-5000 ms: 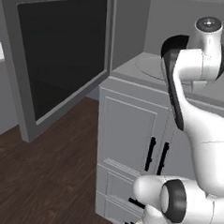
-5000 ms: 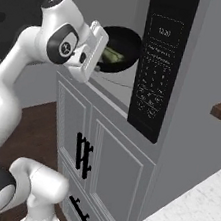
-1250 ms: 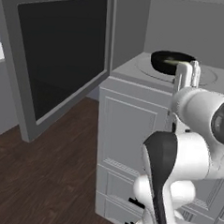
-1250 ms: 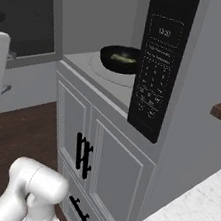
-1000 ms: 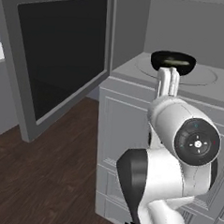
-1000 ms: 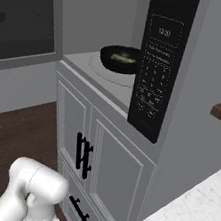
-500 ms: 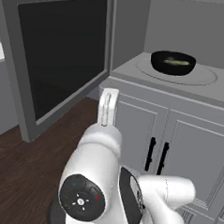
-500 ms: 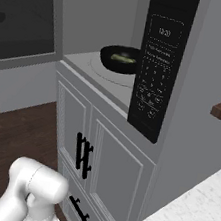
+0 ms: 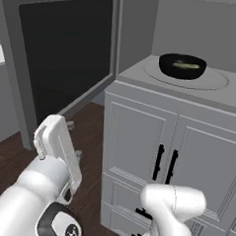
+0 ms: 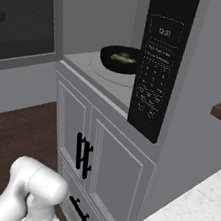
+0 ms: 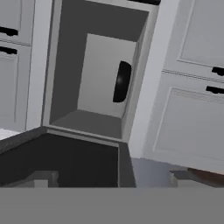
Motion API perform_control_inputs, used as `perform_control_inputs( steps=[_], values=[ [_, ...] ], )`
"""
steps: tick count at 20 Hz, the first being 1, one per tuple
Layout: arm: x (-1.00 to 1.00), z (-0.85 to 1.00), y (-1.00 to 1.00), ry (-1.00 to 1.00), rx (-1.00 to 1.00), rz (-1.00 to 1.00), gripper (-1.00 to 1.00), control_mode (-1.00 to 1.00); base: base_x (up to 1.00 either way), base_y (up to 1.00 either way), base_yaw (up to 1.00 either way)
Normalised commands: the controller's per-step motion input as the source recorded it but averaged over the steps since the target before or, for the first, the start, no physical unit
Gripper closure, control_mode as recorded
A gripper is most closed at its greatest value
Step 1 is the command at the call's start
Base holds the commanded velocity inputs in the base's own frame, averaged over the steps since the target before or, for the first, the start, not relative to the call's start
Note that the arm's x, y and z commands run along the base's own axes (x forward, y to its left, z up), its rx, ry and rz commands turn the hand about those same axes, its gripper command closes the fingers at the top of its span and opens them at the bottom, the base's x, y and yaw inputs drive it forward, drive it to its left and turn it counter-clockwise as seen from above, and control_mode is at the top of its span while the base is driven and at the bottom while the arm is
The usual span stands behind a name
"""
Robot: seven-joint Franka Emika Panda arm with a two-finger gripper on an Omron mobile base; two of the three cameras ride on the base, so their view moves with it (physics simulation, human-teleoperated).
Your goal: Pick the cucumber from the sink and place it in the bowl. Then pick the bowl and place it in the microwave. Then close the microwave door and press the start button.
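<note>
Left base view shows me the bowl (image 9: 182, 66) sitting on the round turntable (image 9: 186, 78) inside the microwave (image 9: 194, 40), with the cucumber (image 9: 185, 66) lying in it as a pale green sliver. I see the microwave door (image 9: 64, 57) swung wide open to the left, its dark glass facing me. My arm's white forearm (image 9: 56, 153) rises low in front of that door. Below the cavity stand grey cabinet doors (image 9: 138, 141) with black handles (image 9: 158, 162). From the right base view, the dark keypad panel (image 10: 158, 64) stands just right of the bowl. My tool (image 11: 111, 181) has its fingers set wide apart, holding nothing, and looks at the open cavity with the bowl on edge.
</note>
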Motion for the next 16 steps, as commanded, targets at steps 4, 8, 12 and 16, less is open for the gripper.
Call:
perform_control_inputs(
  steps=[4, 8, 12, 16],
  values=[
    [0.08, -0.46, 1.00, -0.17, -0.01, -0.19, -1.00, -1.00, 0.00, 0.00, 0.00],
    [0.06, -0.50, 0.99, -0.19, 0.00, -0.16, -1.00, -1.00, 0.00, 0.00, 0.00],
    [0.12, -0.39, 1.00, -0.15, 0.00, -0.15, -1.00, -1.00, 0.00, 0.00, 0.00],
    [0.62, -0.20, 0.68, 0.00, 0.00, -0.10, -1.00, -1.00, 0.00, 0.00, 0.00]
  ],
)
